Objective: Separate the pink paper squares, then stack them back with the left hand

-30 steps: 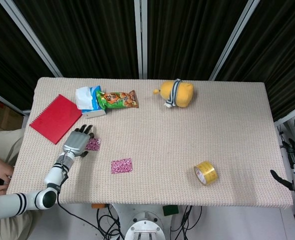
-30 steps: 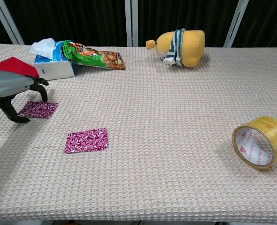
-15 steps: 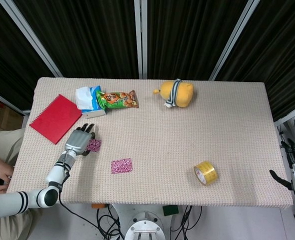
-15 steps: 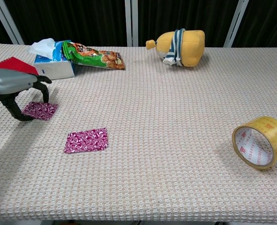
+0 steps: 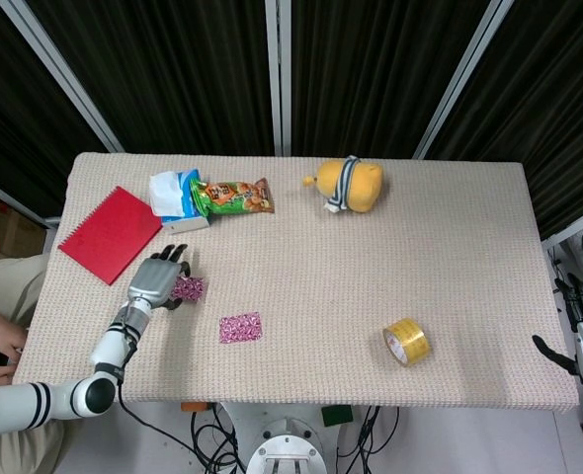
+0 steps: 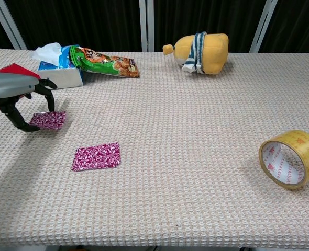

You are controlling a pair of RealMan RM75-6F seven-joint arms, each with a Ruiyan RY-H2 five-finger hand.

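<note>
Chest view: left hand (image 6: 18,97) pinches one pink square (image 6: 48,120), seemingly lifted; other square (image 6: 96,156) lies flat nearby.

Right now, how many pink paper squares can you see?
2. One pink patterned paper square is pinched in the left robot hand near the red notebook. The other pink paper square lies flat on the table nearer the front edge.

The left robot hand (image 5: 159,280) pinches 1 pink paper square (image 5: 188,288) near another pink square (image 5: 240,328).
</note>
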